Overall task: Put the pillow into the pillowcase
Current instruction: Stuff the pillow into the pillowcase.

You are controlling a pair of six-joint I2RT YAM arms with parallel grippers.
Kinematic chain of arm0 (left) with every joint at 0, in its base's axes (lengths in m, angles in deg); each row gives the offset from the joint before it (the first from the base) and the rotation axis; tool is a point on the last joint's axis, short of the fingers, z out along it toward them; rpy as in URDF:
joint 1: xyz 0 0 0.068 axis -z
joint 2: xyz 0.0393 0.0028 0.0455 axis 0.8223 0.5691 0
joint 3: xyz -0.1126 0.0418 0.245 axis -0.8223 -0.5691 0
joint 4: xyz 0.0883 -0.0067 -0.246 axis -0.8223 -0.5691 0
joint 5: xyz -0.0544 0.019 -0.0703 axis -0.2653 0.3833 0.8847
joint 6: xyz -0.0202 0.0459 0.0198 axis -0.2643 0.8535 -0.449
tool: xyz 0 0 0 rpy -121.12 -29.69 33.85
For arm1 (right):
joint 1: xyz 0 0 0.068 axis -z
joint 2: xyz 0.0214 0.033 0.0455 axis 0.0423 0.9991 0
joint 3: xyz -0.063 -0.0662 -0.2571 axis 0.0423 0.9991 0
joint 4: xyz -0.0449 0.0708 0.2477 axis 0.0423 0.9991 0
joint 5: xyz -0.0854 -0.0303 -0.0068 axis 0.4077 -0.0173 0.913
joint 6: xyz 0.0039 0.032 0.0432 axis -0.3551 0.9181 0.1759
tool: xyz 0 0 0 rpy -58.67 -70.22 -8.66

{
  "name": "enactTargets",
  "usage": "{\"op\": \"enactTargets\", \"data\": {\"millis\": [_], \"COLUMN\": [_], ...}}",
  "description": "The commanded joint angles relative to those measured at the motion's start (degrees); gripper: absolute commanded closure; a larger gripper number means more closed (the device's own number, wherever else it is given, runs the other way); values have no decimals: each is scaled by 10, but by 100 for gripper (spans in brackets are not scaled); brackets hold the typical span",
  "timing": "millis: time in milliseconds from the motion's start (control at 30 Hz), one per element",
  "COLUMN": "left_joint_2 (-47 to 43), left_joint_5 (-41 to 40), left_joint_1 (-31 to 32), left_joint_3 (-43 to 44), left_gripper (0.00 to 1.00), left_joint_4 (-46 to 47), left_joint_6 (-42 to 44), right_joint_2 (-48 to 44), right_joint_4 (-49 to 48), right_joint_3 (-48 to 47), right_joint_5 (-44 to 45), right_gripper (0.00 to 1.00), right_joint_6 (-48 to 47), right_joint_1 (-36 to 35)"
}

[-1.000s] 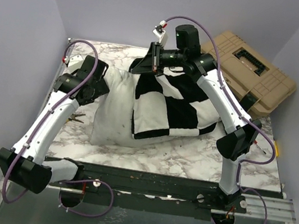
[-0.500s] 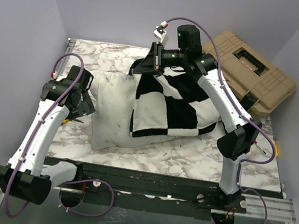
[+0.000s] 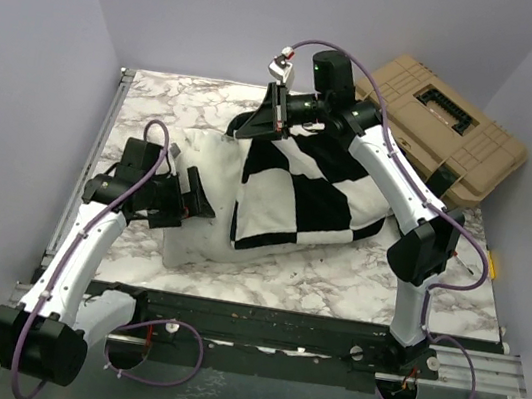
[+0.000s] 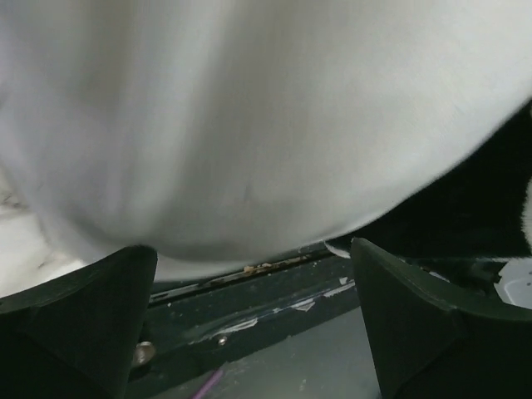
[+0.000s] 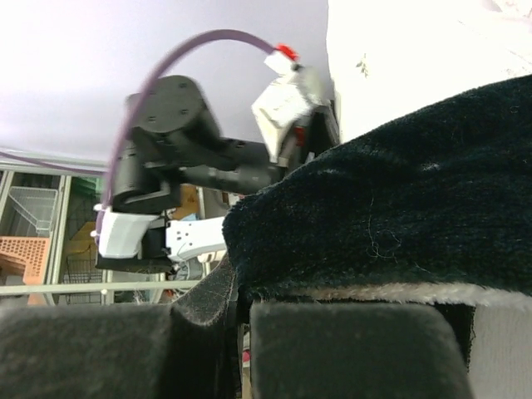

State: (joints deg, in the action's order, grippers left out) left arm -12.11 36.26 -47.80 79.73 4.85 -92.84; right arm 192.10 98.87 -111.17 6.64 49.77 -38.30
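Note:
The white pillow (image 3: 201, 212) lies across the marble table, its right part inside the black and white checked pillowcase (image 3: 313, 189). My right gripper (image 3: 249, 126) is at the back, shut on the pillowcase's open edge and holding it up. In the right wrist view the black fabric (image 5: 391, 224) is pinched in the gripper (image 5: 241, 332), with white pillow (image 5: 399, 58) above it. My left gripper (image 3: 196, 196) is open at the pillow's bare left end. In the left wrist view the pillow (image 4: 249, 125) fills the frame just above the spread gripper (image 4: 249, 249).
A tan tool case (image 3: 449, 127) sits at the back right, on the marble table (image 3: 335, 276). A black rail (image 3: 257, 322) runs along the near edge. A small yellow thing (image 3: 491, 264) lies at the right edge. Purple walls close in on three sides.
My left arm has swung from the back left down and toward the near side; its gripper now points right at the pillow's left end. The right gripper has kept hold of the pillowcase.

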Motion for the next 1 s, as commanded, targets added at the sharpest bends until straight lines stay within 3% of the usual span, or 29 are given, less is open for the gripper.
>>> {"op": "enactTargets", "data": {"millis": [0,100,133,267,300,500,633,833,967], "left_joint_2": [19,49,59,94,96,46,37,125,166], "left_joint_5": [120,103,103,101,84,-85,-128,-127,-173], "left_joint_1": [5,18,28,81,97,118,122,175,230], "left_joint_3": [-89,-109,-113,-97,-88,-61,-92,-27,-9], "left_gripper": [1,4,14,88,100,100,100,100,100], "left_joint_4": [184,283,321,452,476,539,665,713,760], "left_joint_6": [-28,-56,-71,-159,-190,-412,-520,-480,-458], "right_joint_2": [-22,-21,-21,-21,-20,-23,-18,18,46], "right_joint_4": [-39,-33,-31,-17,-10,11,-56,-330,-528], "right_joint_3": [-5,-11,-10,-17,-22,-46,-59,-110,-140], "right_joint_5": [-42,-48,-48,-51,-52,-69,-126,-184,-170], "right_gripper": [100,100,100,100,100,100,100,100,100], "right_joint_6": [23,26,25,19,16,-4,40,254,418], "right_joint_1": [3,4,4,4,4,-1,-37,-136,-149]}}
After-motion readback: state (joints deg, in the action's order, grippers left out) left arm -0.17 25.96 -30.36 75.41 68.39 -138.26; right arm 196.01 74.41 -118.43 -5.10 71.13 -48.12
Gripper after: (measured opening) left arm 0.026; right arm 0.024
